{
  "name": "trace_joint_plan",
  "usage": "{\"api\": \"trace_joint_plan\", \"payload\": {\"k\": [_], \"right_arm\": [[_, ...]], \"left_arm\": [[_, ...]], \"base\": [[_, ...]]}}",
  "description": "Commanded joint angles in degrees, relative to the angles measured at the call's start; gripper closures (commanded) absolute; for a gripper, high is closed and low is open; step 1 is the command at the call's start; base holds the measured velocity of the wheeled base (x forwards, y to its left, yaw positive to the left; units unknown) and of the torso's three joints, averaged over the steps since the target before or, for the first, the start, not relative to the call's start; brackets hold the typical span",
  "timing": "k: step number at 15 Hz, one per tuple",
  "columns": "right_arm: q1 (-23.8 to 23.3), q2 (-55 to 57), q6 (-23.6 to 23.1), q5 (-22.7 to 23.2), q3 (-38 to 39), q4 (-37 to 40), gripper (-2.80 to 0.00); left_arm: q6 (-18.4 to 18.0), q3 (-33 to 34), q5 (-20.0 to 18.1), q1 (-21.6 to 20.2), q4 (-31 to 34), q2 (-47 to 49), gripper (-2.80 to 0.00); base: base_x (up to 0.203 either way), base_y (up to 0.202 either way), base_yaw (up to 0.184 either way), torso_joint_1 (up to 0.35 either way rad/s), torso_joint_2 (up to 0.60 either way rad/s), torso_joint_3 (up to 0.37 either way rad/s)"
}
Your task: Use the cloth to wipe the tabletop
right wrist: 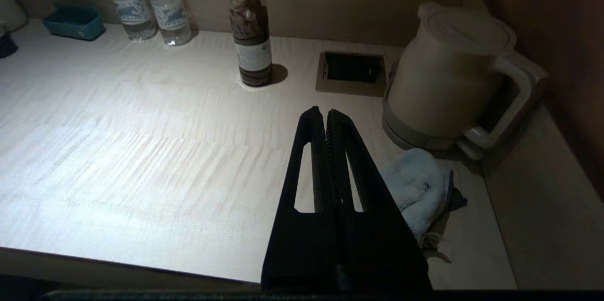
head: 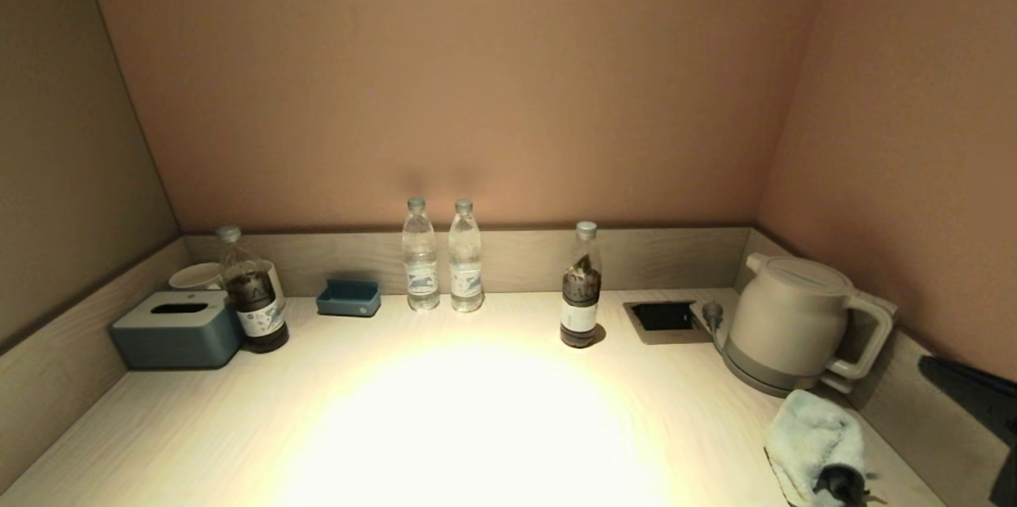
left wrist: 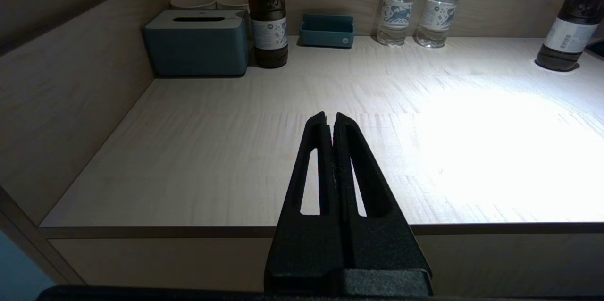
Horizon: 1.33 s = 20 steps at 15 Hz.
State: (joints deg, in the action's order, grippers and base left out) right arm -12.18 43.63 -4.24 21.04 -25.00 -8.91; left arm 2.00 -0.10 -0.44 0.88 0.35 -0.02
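Note:
A light blue cloth (head: 818, 443) lies crumpled on the wooden tabletop (head: 477, 419) at the front right, just in front of the kettle. It also shows in the right wrist view (right wrist: 417, 188). My right gripper (right wrist: 326, 112) is shut and empty, held over the table's front edge to the left of the cloth and apart from it. My left gripper (left wrist: 330, 117) is shut and empty, held over the front edge at the left part of the table. Only my right gripper shows in the head view.
A beige kettle (head: 794, 320) stands at the back right beside a recessed socket (head: 663, 318). A dark bottle (head: 580, 288), two water bottles (head: 441, 257), a blue tray (head: 348, 298), another dark bottle (head: 253, 292), a tissue box (head: 176, 328) and cups line the back. Walls enclose three sides.

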Motion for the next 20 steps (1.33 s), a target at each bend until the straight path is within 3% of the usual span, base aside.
{"api": "trace_joint_plan", "payload": {"k": [1, 6, 11, 14, 15, 18, 20], "right_arm": [[0.0, -7.6, 0.0, 0.7, -0.8, 2.9, 0.0], [0.1, -16.9, 2.5, -0.6, -7.0, 5.5, 0.0], [2.6, -21.8, 6.1, -14.6, -18.1, 5.7, 0.0], [13.3, -23.5, 6.7, -25.3, -23.0, 11.3, 0.0], [14.9, -24.4, 6.6, -28.0, -24.3, 13.7, 0.0], [19.5, -27.4, 3.2, -33.1, -26.3, 20.9, 0.0], [14.9, -27.1, 2.7, -30.8, -26.5, 20.9, 0.0]], "left_arm": [[0.0, 0.0, 0.0, 0.0, 0.1, 0.0, 0.0], [0.0, 0.0, 0.0, 0.0, 0.0, 0.0, 0.0], [0.0, 0.0, 0.0, 0.0, 0.0, 0.0, 0.0], [0.0, 0.0, 0.0, 0.0, 0.0, 0.0, 0.0], [0.0, 0.0, 0.0, 0.0, 0.0, 0.0, 0.0], [0.0, 0.0, 0.0, 0.0, 0.0, 0.0, 0.0], [0.0, 0.0, 0.0, 0.0, 0.1, 0.0, 0.0]], "base": [[0.0, 0.0, 0.0, 0.0, 0.0, 0.0], [0.0, 0.0, 0.0, 0.0, 0.0, 0.0], [0.0, 0.0, 0.0, 0.0, 0.0, 0.0], [0.0, 0.0, 0.0, 0.0, 0.0, 0.0], [0.0, 0.0, 0.0, 0.0, 0.0, 0.0], [0.0, 0.0, 0.0, 0.0, 0.0, 0.0], [0.0, 0.0, 0.0, 0.0, 0.0, 0.0]]}}
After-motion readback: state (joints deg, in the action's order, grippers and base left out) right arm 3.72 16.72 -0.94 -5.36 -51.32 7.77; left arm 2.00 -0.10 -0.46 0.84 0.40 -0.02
